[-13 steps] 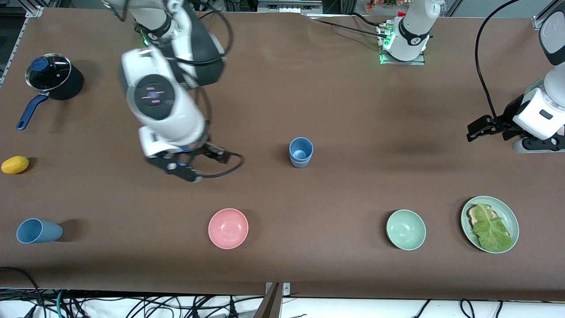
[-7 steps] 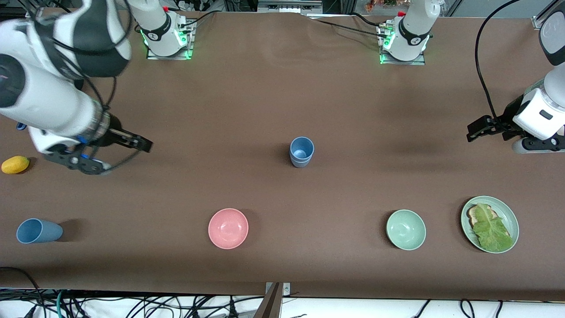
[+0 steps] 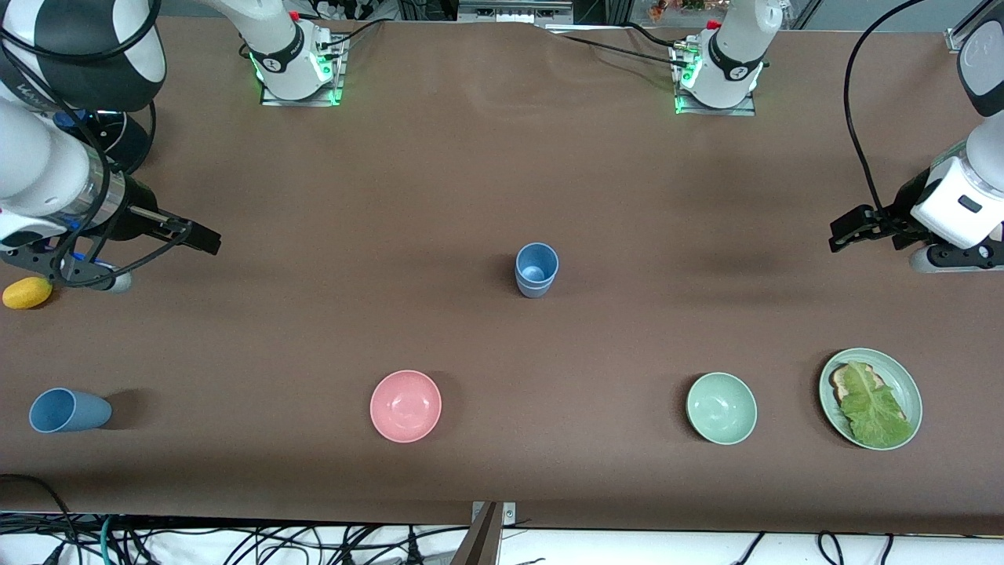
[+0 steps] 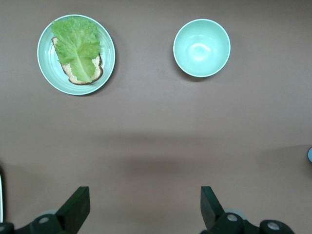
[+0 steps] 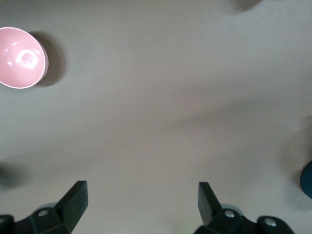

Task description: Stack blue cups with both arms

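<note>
While two blue cups (image 3: pixel 536 269) stand nested at the table's middle, a third blue cup (image 3: pixel 67 410) lies on its side near the front camera at the right arm's end. Only the front view shows them all. Each wrist view shows wide-open, empty fingers: left gripper (image 4: pixel 144 209) above bare table near the green bowl (image 4: pixel 201 48), right gripper (image 5: pixel 141 204) near the pink bowl (image 5: pixel 21 57). Since a second ago, the right gripper (image 3: pixel 161 255) has swung away from the stack toward the table's end.

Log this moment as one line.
stacked blue cups: table centre | lone blue cup: on its side | right gripper: open, empty | left gripper: open, waiting
</note>
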You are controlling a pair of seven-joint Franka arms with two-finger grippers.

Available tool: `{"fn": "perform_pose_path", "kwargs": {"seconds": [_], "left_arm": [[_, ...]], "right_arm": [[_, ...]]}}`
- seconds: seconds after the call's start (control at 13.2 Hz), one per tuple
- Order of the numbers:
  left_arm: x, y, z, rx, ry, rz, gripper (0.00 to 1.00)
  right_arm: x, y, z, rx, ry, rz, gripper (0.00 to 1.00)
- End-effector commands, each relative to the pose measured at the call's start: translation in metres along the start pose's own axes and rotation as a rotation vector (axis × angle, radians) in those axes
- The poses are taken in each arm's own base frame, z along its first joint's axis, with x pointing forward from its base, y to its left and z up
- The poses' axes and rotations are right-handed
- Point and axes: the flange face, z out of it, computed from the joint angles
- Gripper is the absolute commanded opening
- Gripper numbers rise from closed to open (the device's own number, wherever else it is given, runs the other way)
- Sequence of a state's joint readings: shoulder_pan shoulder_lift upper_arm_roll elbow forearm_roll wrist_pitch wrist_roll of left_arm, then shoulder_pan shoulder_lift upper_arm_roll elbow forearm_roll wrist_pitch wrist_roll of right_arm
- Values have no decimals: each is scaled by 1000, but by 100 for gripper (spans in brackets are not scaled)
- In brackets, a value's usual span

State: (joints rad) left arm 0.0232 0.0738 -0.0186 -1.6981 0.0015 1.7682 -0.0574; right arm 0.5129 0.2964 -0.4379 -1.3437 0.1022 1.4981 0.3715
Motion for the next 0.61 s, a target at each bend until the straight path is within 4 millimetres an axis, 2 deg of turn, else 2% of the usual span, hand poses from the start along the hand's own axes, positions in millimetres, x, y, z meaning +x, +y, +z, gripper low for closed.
{"fn": "perform_pose_path", "kwargs": {"seconds": [0.0, 0.08, 0.3, 0.53], "left_arm": [[4, 3, -2, -9, -1, 14, 100], [4, 3, -2, -9, -1, 14, 100], [5, 3, -1, -9, -3, 13, 100], [5, 4, -1, -9, -3, 14, 100]], "right_arm": [[-9, 8, 0, -11, -47, -10, 100], [-9, 13, -9, 12, -27, -8, 100], [-8, 54, -21, 87, -48, 7, 100], [-28, 91, -31, 83, -28, 47, 100]]}}
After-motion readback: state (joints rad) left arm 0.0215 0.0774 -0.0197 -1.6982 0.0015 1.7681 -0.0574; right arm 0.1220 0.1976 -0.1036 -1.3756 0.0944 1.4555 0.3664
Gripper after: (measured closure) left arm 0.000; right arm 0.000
